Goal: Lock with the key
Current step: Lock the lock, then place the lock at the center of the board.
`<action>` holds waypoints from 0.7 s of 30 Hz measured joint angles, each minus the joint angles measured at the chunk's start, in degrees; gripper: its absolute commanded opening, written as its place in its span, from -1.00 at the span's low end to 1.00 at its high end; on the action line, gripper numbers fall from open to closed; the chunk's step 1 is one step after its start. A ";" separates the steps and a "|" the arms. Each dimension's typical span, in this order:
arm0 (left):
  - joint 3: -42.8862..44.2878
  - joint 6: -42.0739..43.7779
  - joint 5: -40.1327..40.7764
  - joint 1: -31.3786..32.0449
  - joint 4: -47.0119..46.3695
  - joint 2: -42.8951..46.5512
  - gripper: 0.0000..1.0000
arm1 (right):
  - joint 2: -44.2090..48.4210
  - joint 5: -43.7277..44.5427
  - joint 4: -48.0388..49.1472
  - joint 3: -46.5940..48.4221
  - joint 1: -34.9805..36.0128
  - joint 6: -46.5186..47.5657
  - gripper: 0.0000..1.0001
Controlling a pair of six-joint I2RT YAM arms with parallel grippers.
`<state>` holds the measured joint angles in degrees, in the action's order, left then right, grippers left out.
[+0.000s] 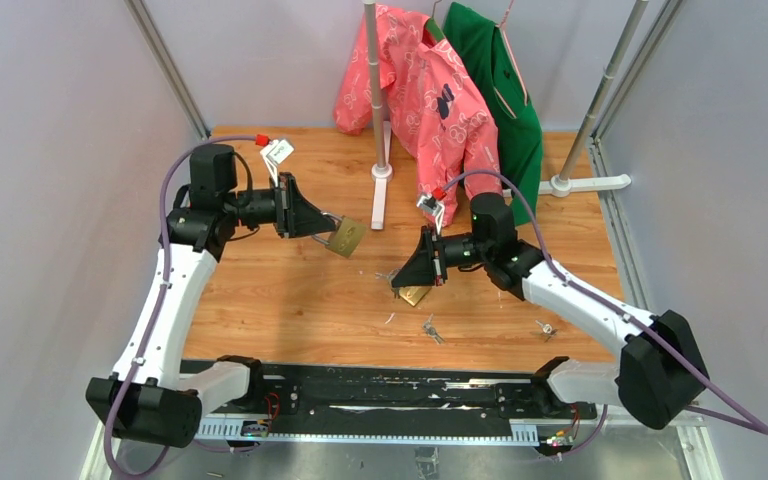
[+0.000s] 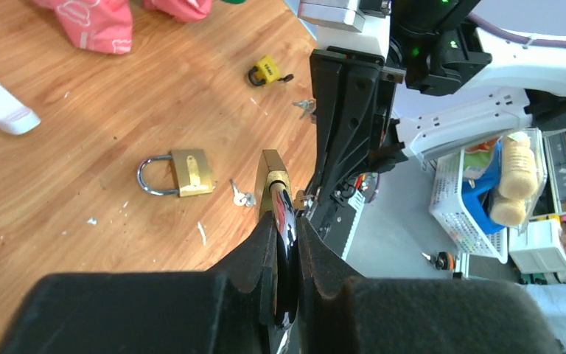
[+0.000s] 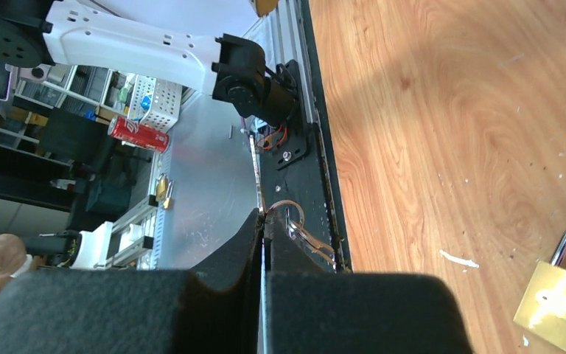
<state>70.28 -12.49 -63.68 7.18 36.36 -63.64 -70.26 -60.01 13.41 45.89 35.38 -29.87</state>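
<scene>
As I watch from above, left gripper (image 1: 326, 231): clamped on the shackle of a brass padlock (image 1: 346, 237), held off the table (image 1: 290, 300).
Right gripper (image 1: 403, 282): pinched shut on a thin key (image 3: 263, 212), its ring dangling.
Around: second padlock (image 1: 415, 295) lying just under the right fingers; loose keys (image 1: 430, 328) nearer me; pink shirt (image 1: 430, 90) hanging behind.
Padlock to key: held padlock lies left of the key, apart.

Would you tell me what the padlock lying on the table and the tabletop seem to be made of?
Padlock: body looks like brass, yellow with a dull sheen; shackle looks like polished steel, silvery and reflective. Tabletop: wood or wood-look laminate, going by its orange-brown grain.
</scene>
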 measured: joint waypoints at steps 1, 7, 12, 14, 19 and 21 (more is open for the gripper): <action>-0.68 -0.28 0.39 -0.37 -0.26 0.00 -1.00 | -0.20 0.04 -0.28 -0.17 0.00 0.02 -1.00; -6.21 -0.20 1.64 -0.46 0.66 1.05 -1.00 | -3.98 1.99 -0.20 -0.28 0.00 -1.97 -1.00; -12.90 -0.11 6.67 -0.39 3.91 -0.87 -1.00 | -5.46 4.68 2.54 -2.93 0.00 -5.46 -1.00; -13.40 -0.02 9.66 -0.39 5.35 -5.03 -1.00 | -5.60 5.53 3.13 -3.67 0.09 -6.64 -1.00; -13.42 0.02 15.63 -0.85 5.09 -14.56 -1.00 | -6.84 7.91 3.91 -3.67 1.73 -7.34 -1.00; -13.77 -0.22 17.16 -1.75 3.54 -17.99 -1.00 | -8.15 9.53 3.93 -3.67 3.13 -7.50 -1.00</action>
<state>56.51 -12.71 -46.52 5.43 39.90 -81.62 -78.41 -50.48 17.34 42.22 38.50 -37.36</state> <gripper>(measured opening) 0.138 0.007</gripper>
